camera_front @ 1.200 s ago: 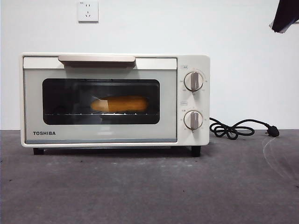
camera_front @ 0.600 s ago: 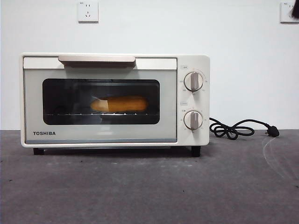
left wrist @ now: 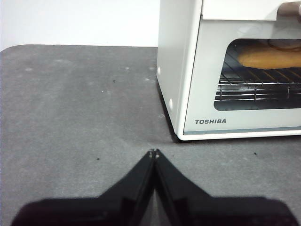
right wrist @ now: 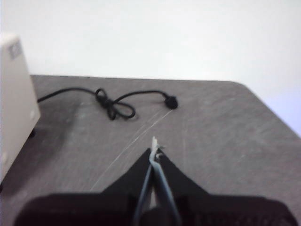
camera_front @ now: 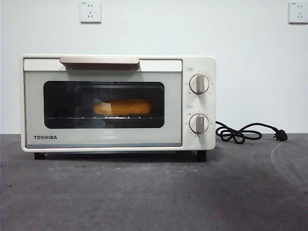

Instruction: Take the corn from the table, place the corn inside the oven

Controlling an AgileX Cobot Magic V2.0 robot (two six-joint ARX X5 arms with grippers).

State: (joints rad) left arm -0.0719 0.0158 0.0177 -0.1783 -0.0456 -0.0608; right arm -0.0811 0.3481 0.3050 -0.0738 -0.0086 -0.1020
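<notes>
The cream-white TOSHIBA oven (camera_front: pixel 118 103) stands on the dark grey table (camera_front: pixel 154 192) with its door closed. Behind the dark glass, the yellow-orange corn (camera_front: pixel 123 107) lies on the wire rack; the left wrist view shows the corn (left wrist: pixel 270 55) through the window too. My left gripper (left wrist: pixel 154 151) hovers above the table off the oven's (left wrist: pixel 225 70) front left corner, jaws shut and empty. Over the table to the right of the oven is my right gripper (right wrist: pixel 153 149), also shut on nothing. Neither arm shows in the front view.
A black power cord (camera_front: pixel 243 132) with its plug lies coiled on the table right of the oven; the right wrist view shows the cord (right wrist: pixel 115 104) ahead of that gripper. Two wall sockets (camera_front: pixel 90 11) sit on the white wall behind.
The dark arm tip at the front view's top right corner has moved out of the picture, uncovering a wall socket. Oven and corn have not moved.
</notes>
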